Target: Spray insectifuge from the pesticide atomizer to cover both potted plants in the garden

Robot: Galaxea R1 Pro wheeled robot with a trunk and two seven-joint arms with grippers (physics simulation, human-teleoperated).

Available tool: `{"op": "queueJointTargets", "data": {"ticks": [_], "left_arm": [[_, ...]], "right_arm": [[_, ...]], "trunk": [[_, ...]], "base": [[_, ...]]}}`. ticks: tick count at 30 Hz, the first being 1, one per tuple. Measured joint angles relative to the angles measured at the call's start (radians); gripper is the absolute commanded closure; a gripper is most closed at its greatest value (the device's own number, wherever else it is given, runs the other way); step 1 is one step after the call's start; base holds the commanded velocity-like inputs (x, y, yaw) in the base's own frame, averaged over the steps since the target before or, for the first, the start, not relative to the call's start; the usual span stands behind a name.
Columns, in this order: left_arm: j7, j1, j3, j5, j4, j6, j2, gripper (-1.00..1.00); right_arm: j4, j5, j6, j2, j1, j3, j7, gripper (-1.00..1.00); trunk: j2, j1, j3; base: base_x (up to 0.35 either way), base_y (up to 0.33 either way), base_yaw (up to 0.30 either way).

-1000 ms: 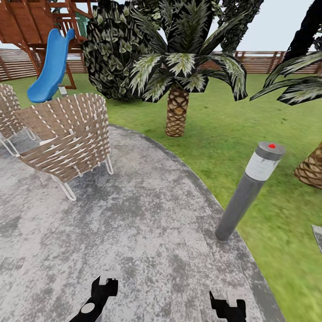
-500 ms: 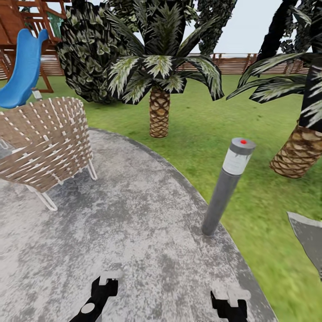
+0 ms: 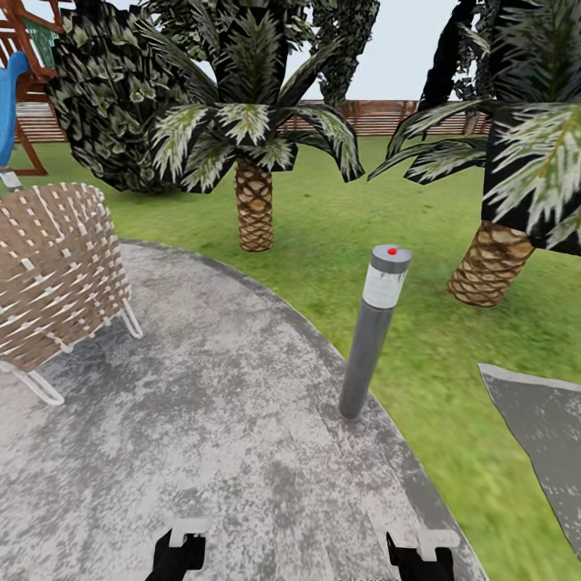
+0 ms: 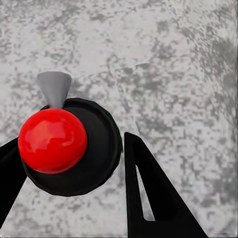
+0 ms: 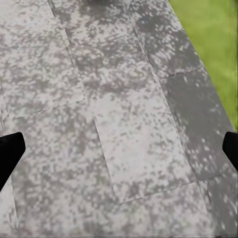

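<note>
The robot stands on the grey round paved patio [image 3: 202,420] of the garden, in transit. The pesticide atomizer is in the left gripper, but neither potted plant can be located from the present views; their positions cannot be stated.

The left gripper [image 3: 179,553] and right gripper [image 3: 420,557] are held low over the paving. In the right wrist view the two fingertips [image 5: 10,153] are spread wide with bare paving between them, so that gripper is open and empty. In the left wrist view black fingers [image 4: 153,193] stand apart with the atomizer held between them, a red ball on a black disc [image 4: 52,141].

Hazards judged from this position:
- A grey bollard with a red dot [image 3: 373,331] stands at the patio edge, just ahead to the right. Collision by the base or right arm is possible if the heading is kept close to it.
- A woven chair [image 3: 56,274] stands to the left and narrows the clear passage.
- Wheel slip may occur at the step from paving to lawn [image 3: 387,218].
</note>
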Motion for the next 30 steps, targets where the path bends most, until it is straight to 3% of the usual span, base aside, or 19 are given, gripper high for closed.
{"op": "queueJointTargets", "data": {"ticks": [11, 23, 30], "left_arm": [[0.0, 0.015, -0.002, -0.004, 0.007, -0.003, 0.002, 1.0], [-0.002, 0.016, -0.003, -0.005, 0.006, -0.002, 0.001, 1.0], [-0.001, 0.016, -0.004, -0.008, 0.008, -0.003, 0.0, 1.0]], "right_arm": [[0.035, -0.001, -0.048, 0.001, 0.0, 0.0, 0.0, -1.0], [0.037, 0.0, -0.053, 0.007, 0.0, 0.001, 0.003, -1.0], [0.037, 0.0, -0.053, 0.009, 0.0, 0.001, 0.002, -1.0]], "trunk": [[0.0, 0.0, 0.006], [0.0, 0.0, 0.009], [0.0, 0.0, 0.009]], "base": [[0.0, 0.0, -0.276], [0.0, -0.004, -0.292], [0.0, -0.215, -0.296]]}}
